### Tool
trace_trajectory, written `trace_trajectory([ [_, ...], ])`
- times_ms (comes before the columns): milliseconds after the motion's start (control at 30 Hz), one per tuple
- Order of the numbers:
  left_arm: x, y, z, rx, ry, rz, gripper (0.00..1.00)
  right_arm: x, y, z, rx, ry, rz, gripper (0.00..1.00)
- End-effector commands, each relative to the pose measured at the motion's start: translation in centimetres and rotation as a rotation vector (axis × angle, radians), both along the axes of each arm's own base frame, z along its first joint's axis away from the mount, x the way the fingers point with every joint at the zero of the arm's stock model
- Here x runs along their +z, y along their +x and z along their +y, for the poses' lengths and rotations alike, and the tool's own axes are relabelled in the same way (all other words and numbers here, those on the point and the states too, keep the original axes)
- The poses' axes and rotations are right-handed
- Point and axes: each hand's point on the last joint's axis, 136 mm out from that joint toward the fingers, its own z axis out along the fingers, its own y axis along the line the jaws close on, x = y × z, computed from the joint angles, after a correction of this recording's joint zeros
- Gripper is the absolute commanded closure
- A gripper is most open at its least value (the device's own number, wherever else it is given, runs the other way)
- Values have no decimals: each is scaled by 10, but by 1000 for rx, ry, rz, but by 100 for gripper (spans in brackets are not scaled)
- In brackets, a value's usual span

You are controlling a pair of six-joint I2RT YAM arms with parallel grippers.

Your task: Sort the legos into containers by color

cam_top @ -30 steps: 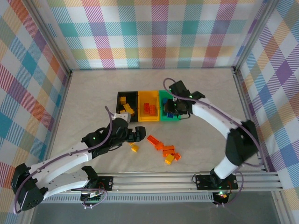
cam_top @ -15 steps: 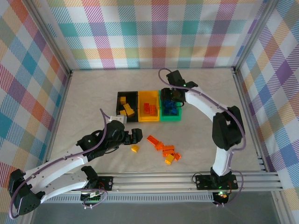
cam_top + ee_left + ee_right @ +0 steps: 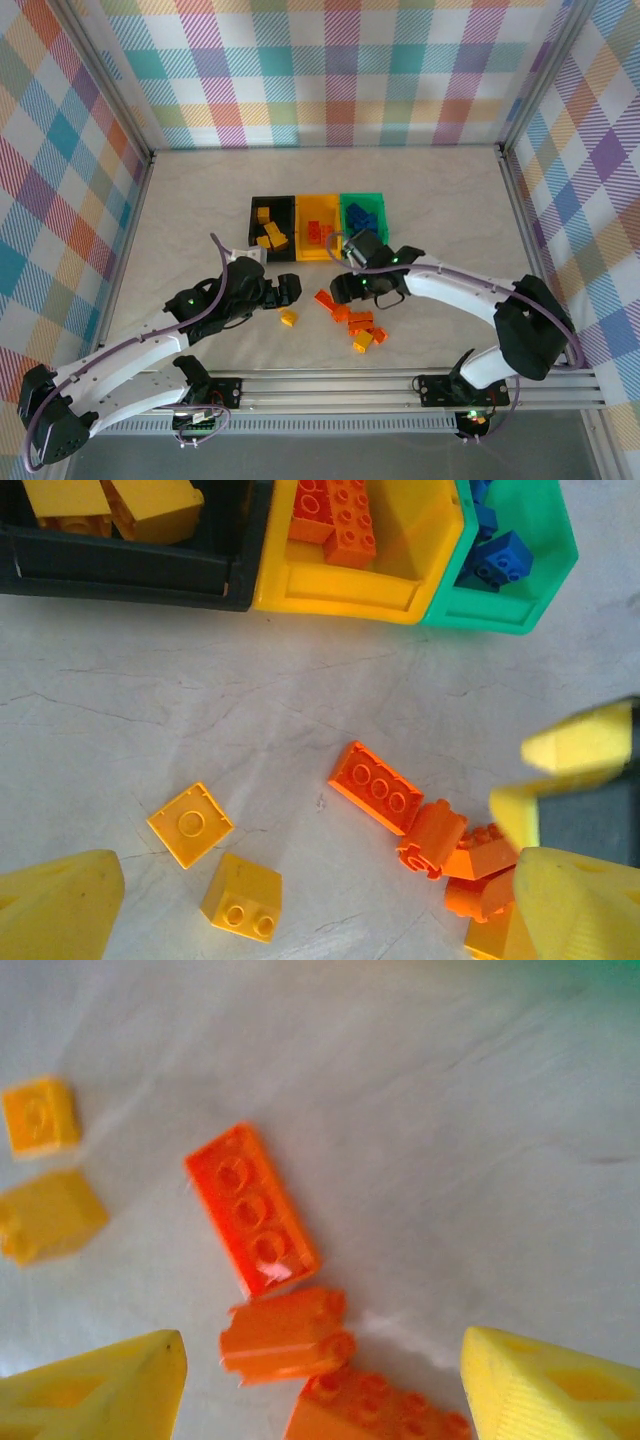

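Right gripper [image 3: 325, 1375] is hanging open, empty, over touching orange plastic studded bricks [image 3: 285, 1335], so it's risking grabbing two. Wide-open left gripper [image 3: 315, 910] is crowding beside it.

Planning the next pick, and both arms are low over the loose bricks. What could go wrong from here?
1. The right gripper hangs open over the orange cluster, where the bricks touch each other; closing could catch two or flick one away.
2. The left gripper, open near the yellow bricks, sits close to the right one; they might clash if both move in.
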Motion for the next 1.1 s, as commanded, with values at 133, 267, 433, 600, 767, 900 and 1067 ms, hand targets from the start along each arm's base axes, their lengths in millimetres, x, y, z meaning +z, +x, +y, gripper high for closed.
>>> trace_trajectory([
  [133,-6,-3,8,19,0,19,0,-18,-17,27,176,-16,-8,20],
  [267,-7,-3,10,25,0,22,0,-33,-18,23,179,-93,-5,20],
  [433,-11,-2,12,33,2,29,0,-46,-24,25,197,-158,-8,20],
  [600,-13,-1,13,38,-3,32,0,-51,-25,25,203,-195,-17,28],
  [767,-11,-1,13,37,-9,31,0,-48,-27,25,202,-185,-22,42],
  [900,-9,-1,11,27,-10,27,0,-35,-26,28,198,-137,-48,52],
  [1067,-6,-1,13,28,-7,21,0,5,-11,35,180,-92,-145,57],
])
